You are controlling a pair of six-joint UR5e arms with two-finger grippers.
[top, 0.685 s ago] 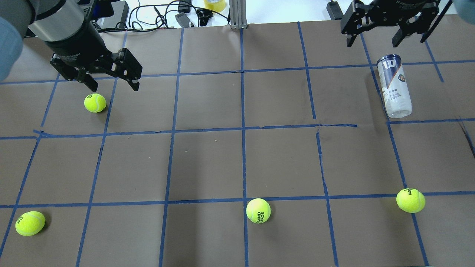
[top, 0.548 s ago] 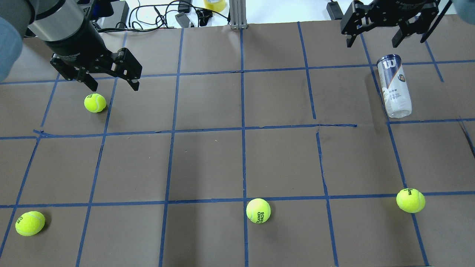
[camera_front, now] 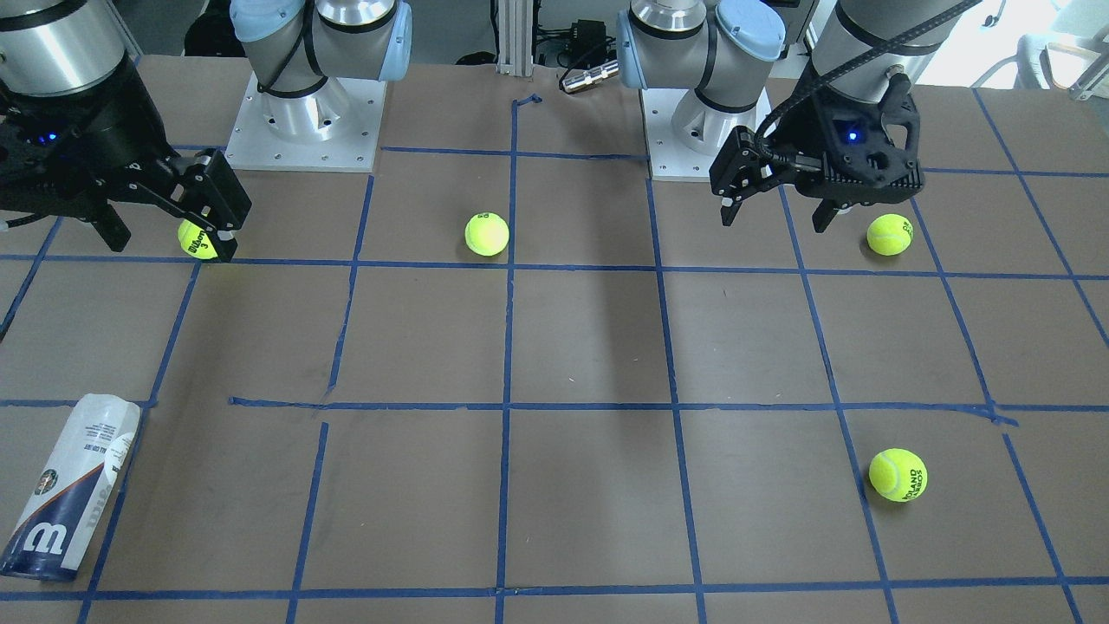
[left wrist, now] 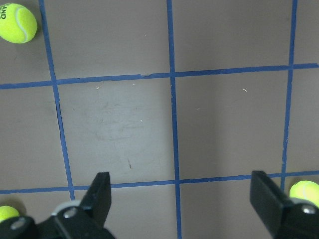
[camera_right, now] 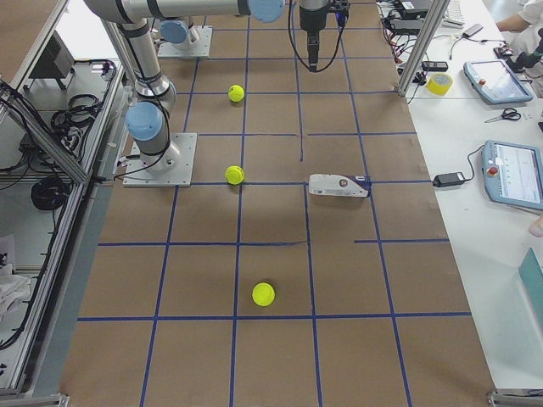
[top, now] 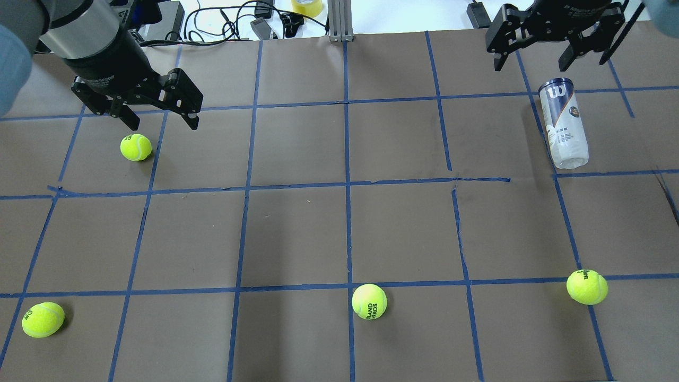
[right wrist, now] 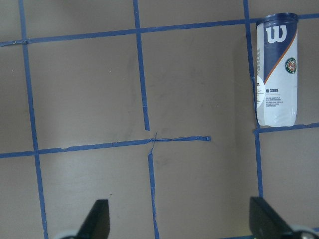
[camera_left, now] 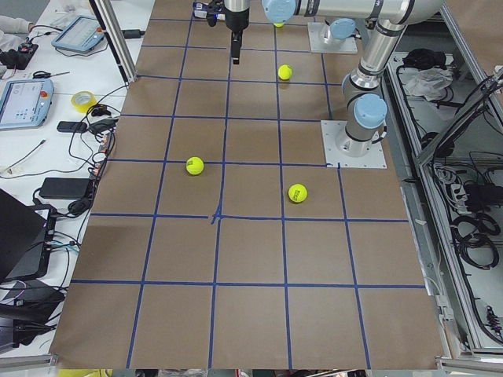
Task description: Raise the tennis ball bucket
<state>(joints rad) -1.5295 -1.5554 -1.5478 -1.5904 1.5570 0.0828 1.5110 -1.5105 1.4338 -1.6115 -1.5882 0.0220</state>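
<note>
The tennis ball bucket [top: 564,123] lies on its side at the far right of the brown table, its dark blue rim toward the far edge. It also shows in the front-facing view [camera_front: 69,485], the exterior right view [camera_right: 338,186] and the right wrist view [right wrist: 277,69]. My right gripper [top: 532,64] is open and empty, raised high beyond the bucket's base end and a little to its left, not touching it. My left gripper [top: 163,126] is open and empty at the far left, above bare table, nearer the front than a tennis ball [top: 136,147].
Three more tennis balls lie near the front: left [top: 43,319], middle [top: 369,301], right [top: 586,286]. Cables, a tape roll [top: 307,6] and a metal post [top: 339,21] line the far edge. Blue tape marks a grid on the table.
My right gripper has stayed still at the far right edge. The bucket, the balls and my left gripper have not moved.
</note>
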